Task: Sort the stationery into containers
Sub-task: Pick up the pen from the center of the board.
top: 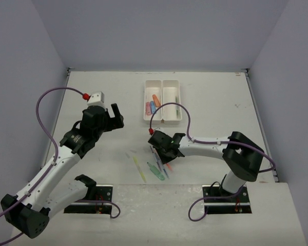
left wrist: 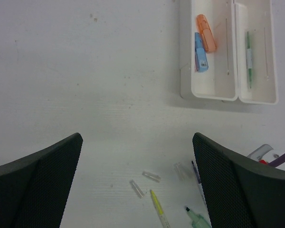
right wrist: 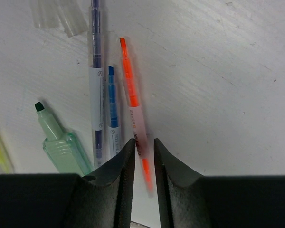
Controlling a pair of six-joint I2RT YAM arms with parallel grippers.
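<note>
The white two-compartment tray (top: 162, 82) stands at the far middle; in the left wrist view (left wrist: 185, 71) its left compartment holds an orange piece (left wrist: 206, 32) and a blue piece (left wrist: 200, 57), its right one a green pen (left wrist: 249, 59). My right gripper (right wrist: 144, 145) is low on the table, jaws almost together round the lower end of an orange pen (right wrist: 132, 95). Beside it lie a blue pen (right wrist: 113, 109), a dark purple pen (right wrist: 96, 71), a chunky green highlighter (right wrist: 61, 142) and a yellow pen (top: 139, 169). My left gripper (top: 114, 115) is open, empty and raised.
Clear plastic caps (left wrist: 151, 176) lie loose on the table left of the pen cluster, with more at the top of the right wrist view (right wrist: 57, 16). Grey walls close in the table on the left, back and right.
</note>
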